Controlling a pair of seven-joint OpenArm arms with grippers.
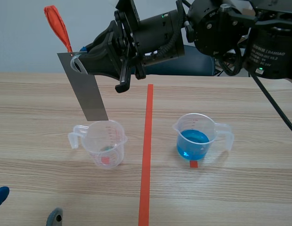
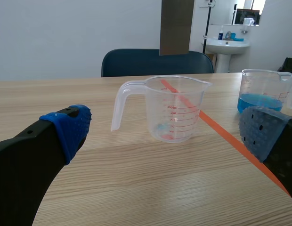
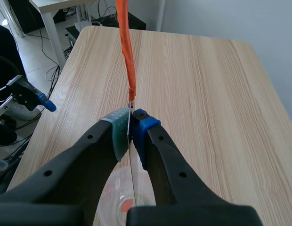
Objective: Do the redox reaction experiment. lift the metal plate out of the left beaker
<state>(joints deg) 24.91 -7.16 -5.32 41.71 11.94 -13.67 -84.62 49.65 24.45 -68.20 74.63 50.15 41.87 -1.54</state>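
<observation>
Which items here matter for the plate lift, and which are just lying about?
Job:
metal plate
orange strip on its top
left beaker
right gripper, shut on the plate

Lying about:
beaker of blue liquid
left gripper
blue chair
washbasin

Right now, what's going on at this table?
The right gripper is shut on the metal plate, holding it tilted in the air above the left beaker, clear of its rim. The right beaker holds blue liquid. The left gripper is open, low over the table, facing the left beaker.
</observation>
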